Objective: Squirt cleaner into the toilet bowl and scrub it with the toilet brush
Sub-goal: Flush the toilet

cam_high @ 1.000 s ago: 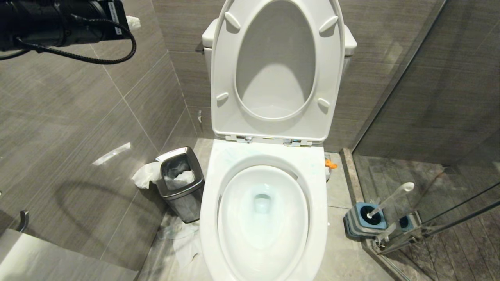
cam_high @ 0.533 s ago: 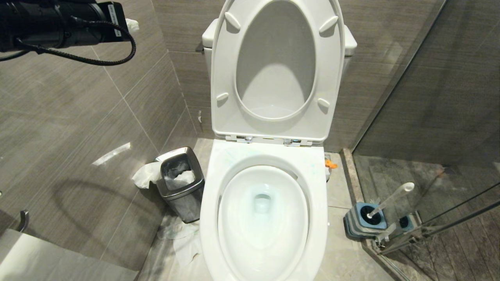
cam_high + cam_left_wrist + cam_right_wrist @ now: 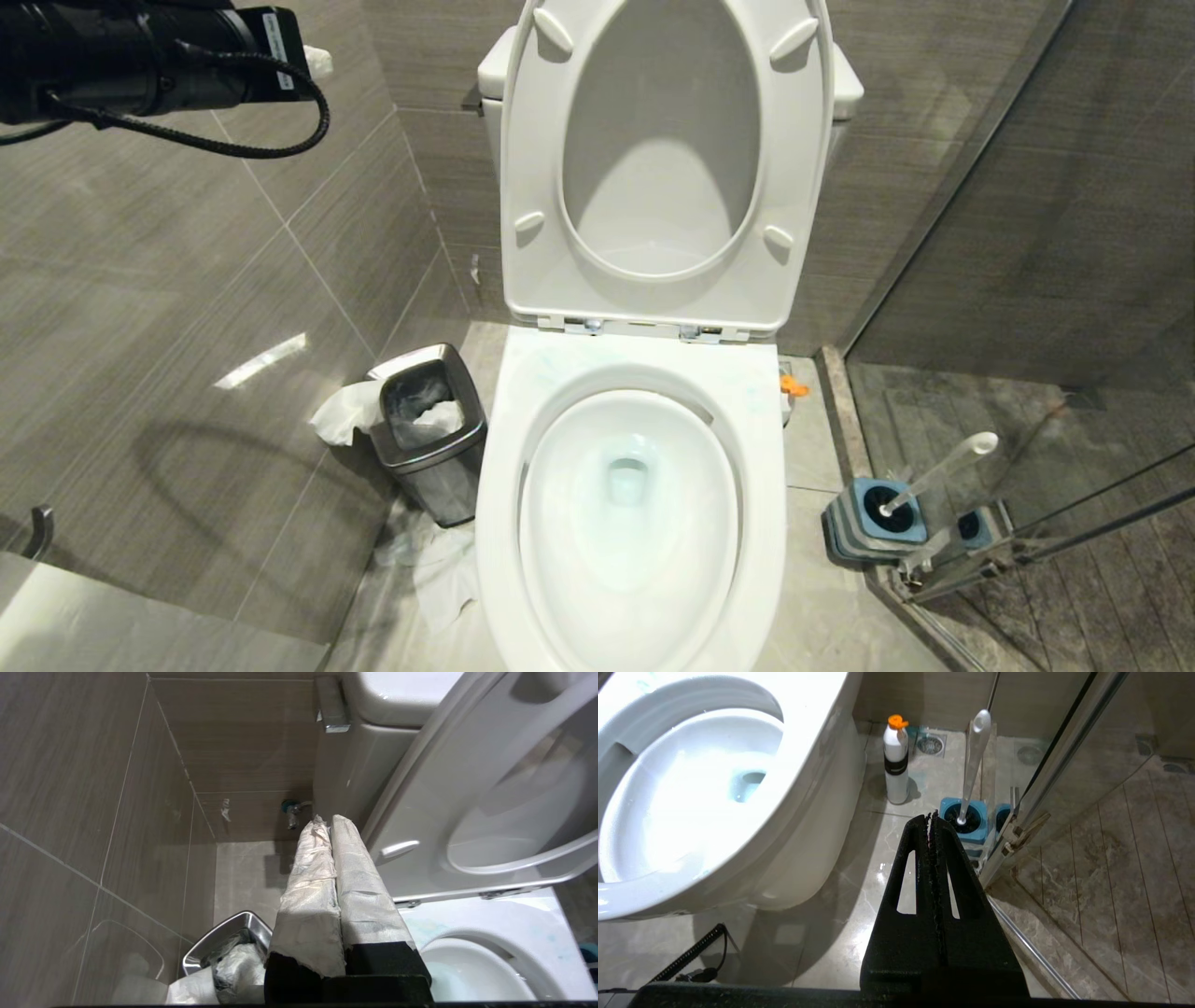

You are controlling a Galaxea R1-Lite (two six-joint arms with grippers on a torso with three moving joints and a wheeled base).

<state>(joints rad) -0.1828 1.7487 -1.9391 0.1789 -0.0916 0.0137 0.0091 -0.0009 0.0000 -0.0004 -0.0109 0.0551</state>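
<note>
At three o'clock of the toilet bowl point(image 3: 630, 504) waits the cleaner bottle point(image 3: 896, 760), untouched; both grippers' jaws are closed empty, so opening and reaching for it comes next.

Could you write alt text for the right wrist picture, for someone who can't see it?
A shut black gripper hangs over a wet tiled floor, pointing toward a toilet brush standing in its blue holder. An open white toilet bowl fills the side beyond it, with an orange-capped cleaner bottle standing on the floor between bowl and brush, and a glass shower door beside the holder.
</note>
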